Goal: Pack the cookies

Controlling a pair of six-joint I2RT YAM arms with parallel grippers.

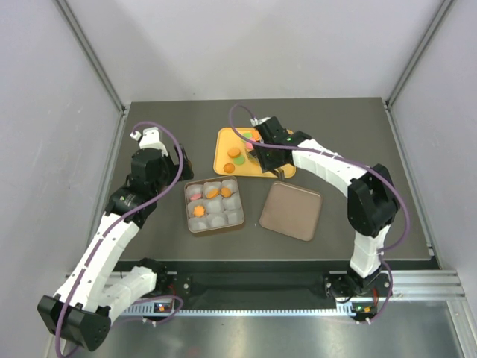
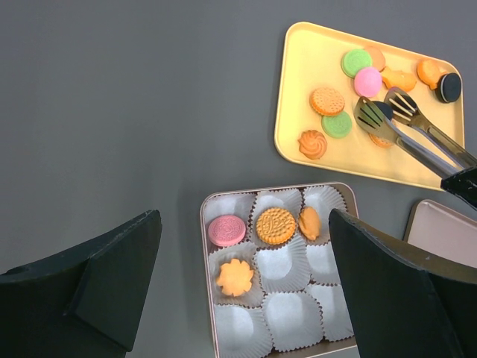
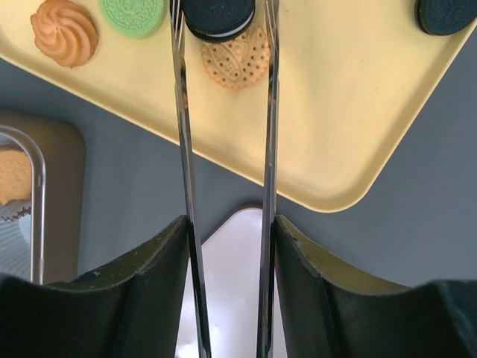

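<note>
Pale enclosure walls close off three sides of the dark grey bench (image 1: 149,134), so my working room is its middle. On the far side sits a yellow plastic tray (image 2: 298,74) carrying the loose cookies (image 2: 327,101), small round discs in orange, green, pink and black. Nearer me is a square metal tin (image 2: 206,283) lined with white paper cups (image 2: 283,265). Four cookies already sit in it, three along the far row and a flower-shaped one in front of the pink, leaving five cups free. Its rounded brown lid (image 1: 291,211) lies just beside it on the right, off the path between tray and tin.

My right end effector (image 3: 229,231) is clenched on long metal tongs (image 3: 182,149), which give reach without crowding the tray. Their blades flank a black sandwich cookie (image 3: 218,16) lying partly on an orange one; I cannot tell whether they pinch it yet. My left end effector (image 2: 244,220) hangs released, fingers wide, near the tin's far left corner, holding nothing.

I judge the carry must clear the tray's raised near rim and the tin's wall. Open bench lies to the left.
</note>
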